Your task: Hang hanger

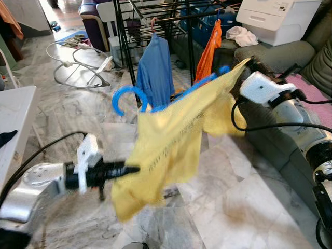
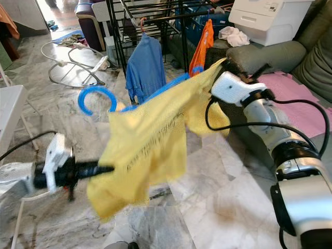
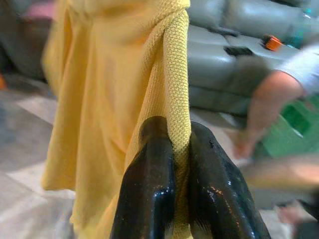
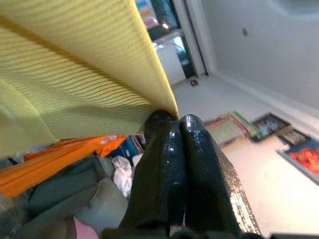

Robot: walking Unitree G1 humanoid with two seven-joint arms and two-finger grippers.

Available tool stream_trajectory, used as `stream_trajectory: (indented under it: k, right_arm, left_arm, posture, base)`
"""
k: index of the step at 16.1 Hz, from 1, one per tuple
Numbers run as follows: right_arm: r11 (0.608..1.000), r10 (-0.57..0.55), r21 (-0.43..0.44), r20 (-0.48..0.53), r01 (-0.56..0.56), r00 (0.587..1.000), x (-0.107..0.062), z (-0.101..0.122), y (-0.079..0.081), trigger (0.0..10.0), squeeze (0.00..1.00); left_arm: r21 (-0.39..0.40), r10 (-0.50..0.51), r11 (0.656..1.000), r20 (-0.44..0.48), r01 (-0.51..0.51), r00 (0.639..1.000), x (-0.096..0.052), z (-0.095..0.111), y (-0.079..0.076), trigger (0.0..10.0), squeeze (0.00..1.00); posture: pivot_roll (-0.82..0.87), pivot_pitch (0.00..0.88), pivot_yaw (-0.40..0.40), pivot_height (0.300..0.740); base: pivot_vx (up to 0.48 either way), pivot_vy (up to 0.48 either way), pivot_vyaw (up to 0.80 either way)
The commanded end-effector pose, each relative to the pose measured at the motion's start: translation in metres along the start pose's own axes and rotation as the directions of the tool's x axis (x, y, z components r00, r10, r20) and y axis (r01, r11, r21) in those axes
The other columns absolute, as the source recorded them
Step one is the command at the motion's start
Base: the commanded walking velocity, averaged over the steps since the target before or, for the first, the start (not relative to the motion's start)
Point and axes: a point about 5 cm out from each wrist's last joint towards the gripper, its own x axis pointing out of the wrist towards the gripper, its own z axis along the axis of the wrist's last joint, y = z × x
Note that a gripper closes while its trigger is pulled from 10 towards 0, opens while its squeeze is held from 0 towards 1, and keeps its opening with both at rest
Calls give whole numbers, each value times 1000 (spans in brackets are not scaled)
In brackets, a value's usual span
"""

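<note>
A yellow shirt point(image 1: 171, 140) hangs stretched on a blue hanger, whose hook point(image 1: 124, 98) curls up at the left while its arm point(image 1: 205, 81) peeks out along the shirt's top edge. My left gripper point(image 1: 136, 169) is low on the left, shut on the shirt's rolled side edge point(image 3: 177, 74). My right gripper point(image 1: 248, 63) is up at the right, shut on the shirt's top corner point(image 4: 164, 107), and the hanger's end shows above the cloth. Behind stands the black drying rack point(image 1: 122, 41), apart from the hook.
A blue shirt point(image 1: 155, 70) and an orange garment point(image 1: 210, 49) hang on the rack. A grey sofa point(image 1: 270, 140) with a pink cloth point(image 1: 311, 88) lies to the right, a white table point(image 1: 15, 119) to the left. A person's arm point(image 3: 269, 104) is blurred nearby.
</note>
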Motion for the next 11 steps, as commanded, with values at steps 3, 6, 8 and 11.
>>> stream_trajectory:
  k: [3, 6, 8, 11]
  right_arm:
    - [996, -86, -18, -4, 86, 996, 10, 1, -30, 0, 0]
    - [997, -81, -12, 57, 82, 995, 20, 15, -34, 0, 0]
    - [996, -84, 11, 140, 83, 987, 31, 34, -39, 0, 0]
    - [1000, 1, 24, 307, -8, 952, 38, 62, -36, 0, 0]
  left_arm:
    - [-110, -108, 990, -188, 89, 976, -7, -32, -12, 0, 0]
    - [-98, -140, 989, -317, 114, 938, -9, -44, -15, 0, 0]
    - [-79, -143, 989, -393, 122, 908, -10, -51, -13, 0, 0]
    - [7, 8, 1000, -459, -6, 889, -9, -57, 5, 0, 0]
  posture:
    - [-10, 31, 34, 740]
    - [-11, 27, 34, 740]
    - [-11, 22, 33, 740]
    - [-11, 22, 33, 740]
  base:
    - [0, 0, 0]
    - [0, 0, 0]
    - [0, 0, 0]
    - [0, 0, 0]
